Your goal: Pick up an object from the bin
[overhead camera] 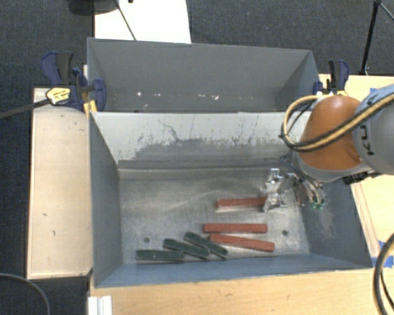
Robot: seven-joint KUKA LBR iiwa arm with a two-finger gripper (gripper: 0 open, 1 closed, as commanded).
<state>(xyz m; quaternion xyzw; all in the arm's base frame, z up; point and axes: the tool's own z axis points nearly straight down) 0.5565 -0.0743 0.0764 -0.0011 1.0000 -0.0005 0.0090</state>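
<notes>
- Claw (274,192) hangs low in the right part of the grey metal bin (197,140), close above its floor. Whether it is spread or pressed together cannot be told from this angle.
- Up and to the right of the claw sits the arm's rounded orange cover (328,136), with cables (295,120) looped about it.
- Right at the claw, running off to its left, lies a red-brown flat bar (240,203). Its right end meets the claw's metal tip, but it cannot be told whether the bar is gripped.
- Below the claw and a little left, a second red-brown bar (235,228) lies flat on the bin floor, roughly parallel to the first and apart from it.
- Just below that one lies a third red-brown bar (244,244), slightly tilted, with its right end nearer the front wall.
- Farther left and below the claw lie three dark green bars in a loose overlapping row. The nearest green bar (207,245) reaches the third red-brown bar's left end, then comes the middle green bar (182,247), and the farthest green bar (159,256) lies by the front wall.
</notes>
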